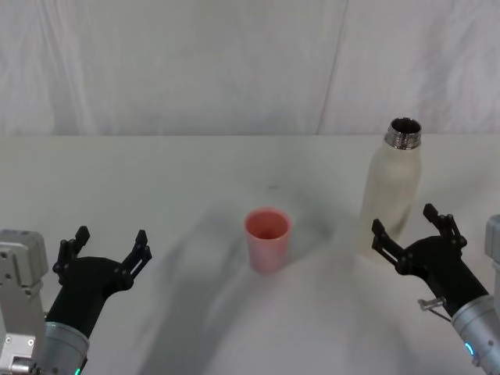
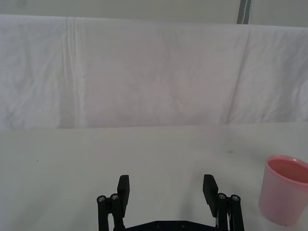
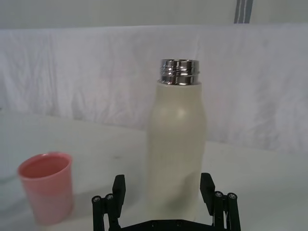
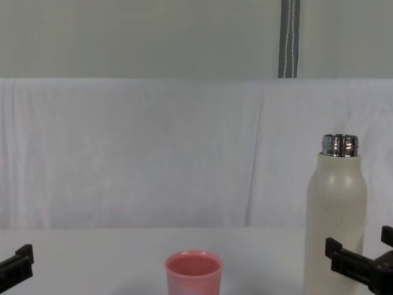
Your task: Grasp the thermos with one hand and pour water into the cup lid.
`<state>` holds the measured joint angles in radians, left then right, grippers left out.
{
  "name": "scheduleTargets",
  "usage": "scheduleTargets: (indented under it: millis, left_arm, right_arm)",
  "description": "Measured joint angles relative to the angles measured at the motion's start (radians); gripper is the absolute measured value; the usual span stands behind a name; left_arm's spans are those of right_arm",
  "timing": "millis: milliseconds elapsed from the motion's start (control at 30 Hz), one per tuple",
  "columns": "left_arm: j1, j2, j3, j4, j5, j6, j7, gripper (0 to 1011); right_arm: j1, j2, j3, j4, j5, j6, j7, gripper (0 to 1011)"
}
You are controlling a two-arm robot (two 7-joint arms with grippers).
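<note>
While the thermos (image 1: 391, 190) stands upright and uncapped on the white table (image 1: 187, 180), over on my right side, I have my right gripper (image 1: 406, 228) drawn up just in front of its lower body with the jaws spread wide and nothing in them. In the right wrist view the right gripper's (image 3: 163, 190) two fingers (image 3: 118, 188) sit to either side of the cream bottle's (image 3: 176, 144) base, apart from it, so I judge this to be the approach step: lined up for the grasp, not yet closed.

The cup lid (image 1: 268, 237) stands mouth-up near the middle of the table, well apart from the thermos and to its left. It looks empty to me, though its pink walls make that hard to swear to.

My left gripper (image 1: 109, 252) hangs low at my left, also released and holding nothing, with the cup lid (image 2: 285, 189) off to one side of it in the left wrist view. I take that arm to be idle for now.

What the next move calls for, as I reckon it, is easing the right gripper forward until the bottle's body sits squarely between the fingers, then clamping on it firmly. The bottle is tall and matte-smooth, so a grip too low or too loose could let it tip or slip once I lift and tilt the steel neck (image 3: 180, 72) toward the cup lid (image 3: 46, 186).
</note>
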<state>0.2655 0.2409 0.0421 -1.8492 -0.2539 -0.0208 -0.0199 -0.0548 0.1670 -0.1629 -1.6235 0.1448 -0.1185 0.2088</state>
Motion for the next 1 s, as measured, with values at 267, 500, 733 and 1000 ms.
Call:
scheduleTargets:
  millis: [267, 500, 733, 1000]
  left_arm:
    - [0.000, 0.000, 0.000, 0.000, 0.000, 0.000, 0.000, 1001]
    - [0.000, 0.000, 0.000, 0.000, 0.000, 0.000, 0.000, 1001]
    - [0.000, 0.000, 0.000, 0.000, 0.000, 0.000, 0.000, 1001]
    - [0.000, 0.000, 0.000, 0.000, 0.000, 0.000, 0.000, 1001]
  right_arm:
    - [-0.046, 0.020, -0.010, -0.033, 0.011, -0.011, 0.019, 1001]
    - [-0.062, 0.026, -0.033, -0.035, 0.014, -0.021, 0.031, 1001]
    - [-0.056, 0.025, -0.059, -0.014, 0.015, -0.026, 0.045, 1001]
    - [-0.045, 0.019, -0.084, 0.011, 0.018, -0.033, 0.051, 1001]
